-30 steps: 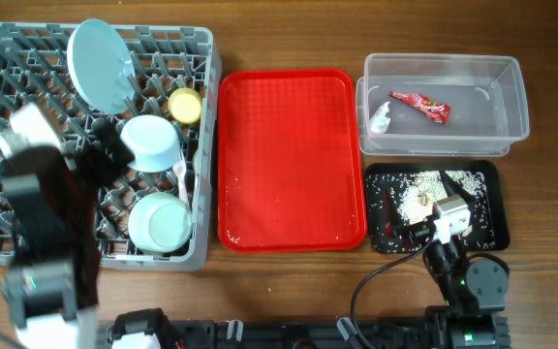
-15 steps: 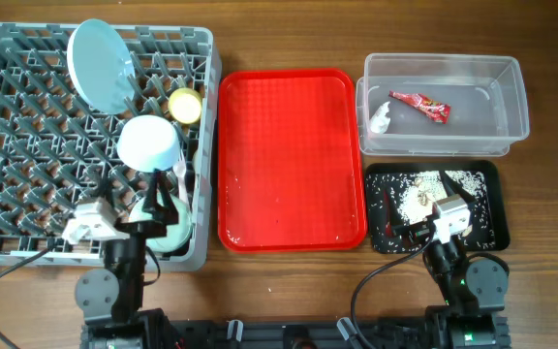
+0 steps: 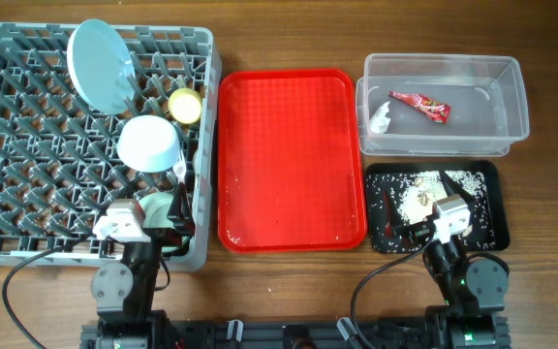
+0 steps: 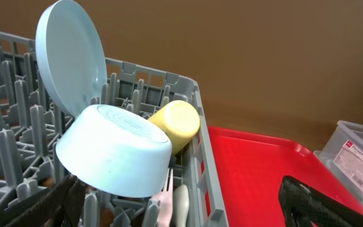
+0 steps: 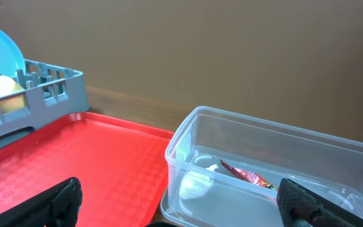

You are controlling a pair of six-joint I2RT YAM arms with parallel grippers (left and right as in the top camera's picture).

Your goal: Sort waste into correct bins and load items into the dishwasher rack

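Note:
The grey dishwasher rack (image 3: 27, 145) holds a light blue plate (image 3: 100, 63) on edge, an upturned light blue bowl (image 3: 150, 143), a yellow cup (image 3: 185, 105), a white fork and spoon (image 3: 180, 174), and a pale green bowl (image 3: 163, 208) partly hidden by my left arm. The clear tub (image 3: 444, 60) holds the red wrapper (image 3: 420, 107) and white tissue (image 3: 381, 118). The black tray (image 3: 487, 208) holds beige scraps (image 3: 424, 189). My left gripper (image 4: 184, 211) is open and empty at the rack's front right corner. My right gripper (image 5: 181, 214) is open and empty over the black tray.
The flat red serving tray (image 3: 292, 155) lies bare between the rack and the bins. Both arm bases stand at the table's front edge. Bare wood shows beyond the rack and the tub.
My left arm has pulled back from over the rack's left side to the rack's front right corner. The right arm and all objects have stayed still.

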